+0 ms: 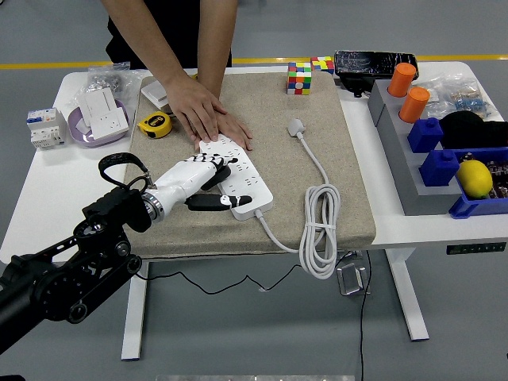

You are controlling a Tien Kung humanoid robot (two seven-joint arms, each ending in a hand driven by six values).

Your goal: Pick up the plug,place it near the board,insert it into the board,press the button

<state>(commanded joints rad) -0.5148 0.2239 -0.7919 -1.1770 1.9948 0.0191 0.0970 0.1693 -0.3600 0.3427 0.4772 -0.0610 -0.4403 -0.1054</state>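
On the table point(48, 198) a beige mat carries the board point(238, 178); a person's hand point(208, 119) pins its far end. The left hand point(202, 181) rests open-fingered on it. The plug point(297, 127) lies right of the board, untouched.

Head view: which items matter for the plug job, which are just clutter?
Job: plug, its coiled cable, power strip, left hand over the strip, person's hands steadying it.
Clutter: tape measure, Rubik's cubes, lemon, orange cylinders.

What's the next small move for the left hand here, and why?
Probably ease off the power strip and reach right toward the plug. The left hand rests on the strip's near end holding nothing, the plug lies unplugged on the mat, and a person's hands pin the far end.
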